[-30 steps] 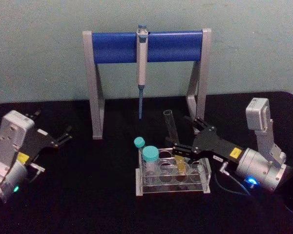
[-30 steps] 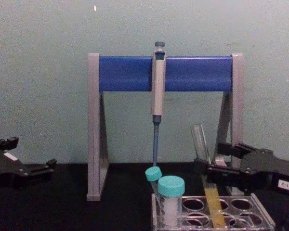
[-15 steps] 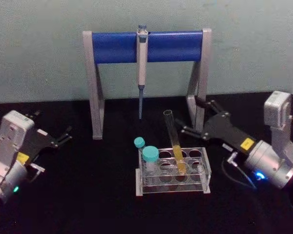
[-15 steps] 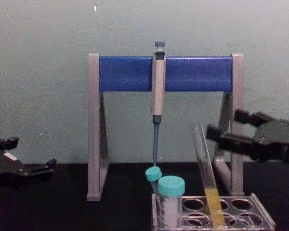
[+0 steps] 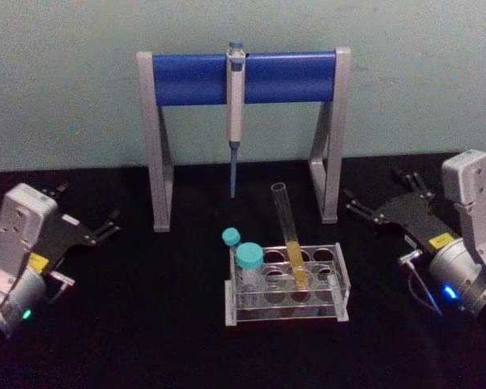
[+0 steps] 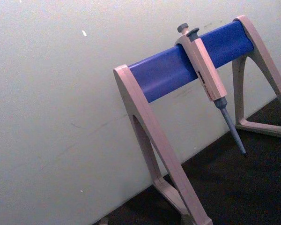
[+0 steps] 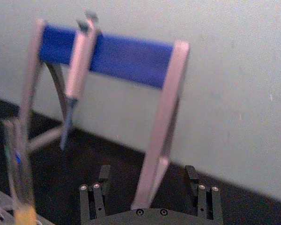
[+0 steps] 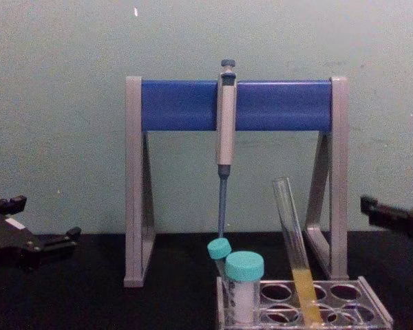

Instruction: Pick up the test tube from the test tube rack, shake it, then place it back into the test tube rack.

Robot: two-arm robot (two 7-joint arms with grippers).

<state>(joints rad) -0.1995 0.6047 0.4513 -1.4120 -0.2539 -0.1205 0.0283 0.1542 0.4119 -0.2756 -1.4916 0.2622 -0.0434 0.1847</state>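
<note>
Test tube (image 5: 290,235) standing in the test tube rack (image 5: 285,284) at lower centre of the head view, leaning with its open top toward the upper left, yellow liquid in the lower part. Two teal-capped tubes (image 5: 243,258) in the rack's left end. Behind them, a grey-and-blue stand (image 5: 243,121) with a pipette (image 5: 236,113) hanging from its bar, all on a black table (image 5: 146,324). Right gripper (image 5: 373,207) at the right edge, well apart from the rack and empty, fingers spread and pointing toward the stand's right leg. Left gripper (image 5: 87,219) parked at the left edge, fingers apart, holding nothing.

From the left wrist: stand (image 6: 178,93) seen tilted against the pale wall, pipette (image 6: 208,79) hooked over the blue bar, tip pointing down toward the black table.

From the right wrist: right gripper (image 7: 150,185) at the bottom of the frame, two dark fingers (image 7: 96,192) spread wide with the stand's leg (image 7: 161,131) farther off between them. Test tube (image 7: 18,173) at lower left, blurred, yellow at its base.

From the chest: test tube (image 8: 296,251) slanting up out of the rack (image 8: 310,306) at bottom centre-right, top tipped left. Teal-capped tubes (image 8: 244,275) just left of it. Right gripper (image 8: 392,213) at the right edge, clear of the tube. Left gripper (image 8: 45,234) low at the left edge, fingers parted.
</note>
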